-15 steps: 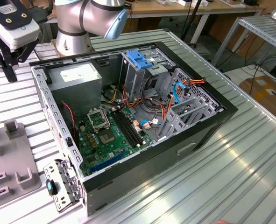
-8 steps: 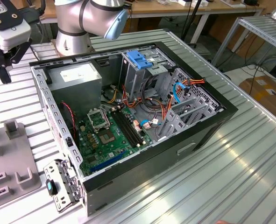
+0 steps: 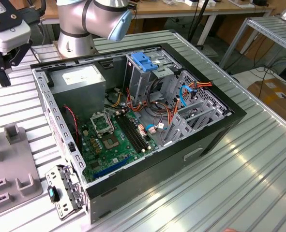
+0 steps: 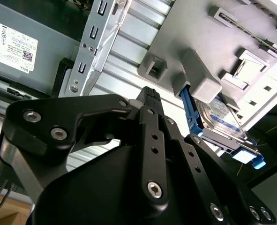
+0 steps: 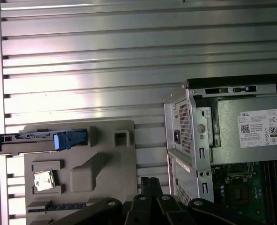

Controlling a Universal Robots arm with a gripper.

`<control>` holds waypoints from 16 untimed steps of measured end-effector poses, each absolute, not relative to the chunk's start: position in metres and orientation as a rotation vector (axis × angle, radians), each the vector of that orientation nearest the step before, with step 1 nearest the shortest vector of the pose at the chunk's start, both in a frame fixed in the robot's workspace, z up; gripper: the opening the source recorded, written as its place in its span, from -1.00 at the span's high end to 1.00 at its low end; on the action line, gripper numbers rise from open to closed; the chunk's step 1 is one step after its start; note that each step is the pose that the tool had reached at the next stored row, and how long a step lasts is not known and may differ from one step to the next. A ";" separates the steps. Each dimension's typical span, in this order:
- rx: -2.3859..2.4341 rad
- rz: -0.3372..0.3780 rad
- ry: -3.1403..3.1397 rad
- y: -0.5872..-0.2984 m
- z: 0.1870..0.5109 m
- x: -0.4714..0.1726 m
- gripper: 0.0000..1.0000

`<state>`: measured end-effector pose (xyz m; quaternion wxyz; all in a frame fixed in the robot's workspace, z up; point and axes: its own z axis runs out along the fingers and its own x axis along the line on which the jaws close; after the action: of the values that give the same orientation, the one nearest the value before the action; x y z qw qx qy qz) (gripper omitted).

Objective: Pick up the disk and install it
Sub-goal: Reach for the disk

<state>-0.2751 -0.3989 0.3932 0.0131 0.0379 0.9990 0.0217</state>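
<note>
Ribbed metal table point(image 3: 239, 183) with an open computer case point(image 3: 215, 130). Disk point(image 5: 35, 141) stands on edge in a grey holder point(image 3: 7, 164) at the case's 8 o'clock in the exterior view, long axis along the table ribs. Gripper point(image 4: 150, 96) hovers near the holder, apart from the disk; it's shut, empty.

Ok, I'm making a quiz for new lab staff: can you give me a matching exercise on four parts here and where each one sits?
1 disk
2 power supply box
3 motherboard
4 blue handle piece

A on top of the drive cage
B in a slot of the grey holder, outside the case
C flat on the case floor
D in the case corner by the arm base

Pairs: 1-B, 2-D, 3-C, 4-A
</note>
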 end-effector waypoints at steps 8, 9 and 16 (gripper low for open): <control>0.118 0.068 3.112 -0.399 0.393 -0.279 0.79; 0.118 0.068 3.112 -0.399 0.393 -0.280 0.79; 0.118 0.068 3.113 -0.399 0.393 -0.283 0.79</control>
<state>-0.2830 -0.3989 0.3929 0.0130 0.0379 0.9990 0.0217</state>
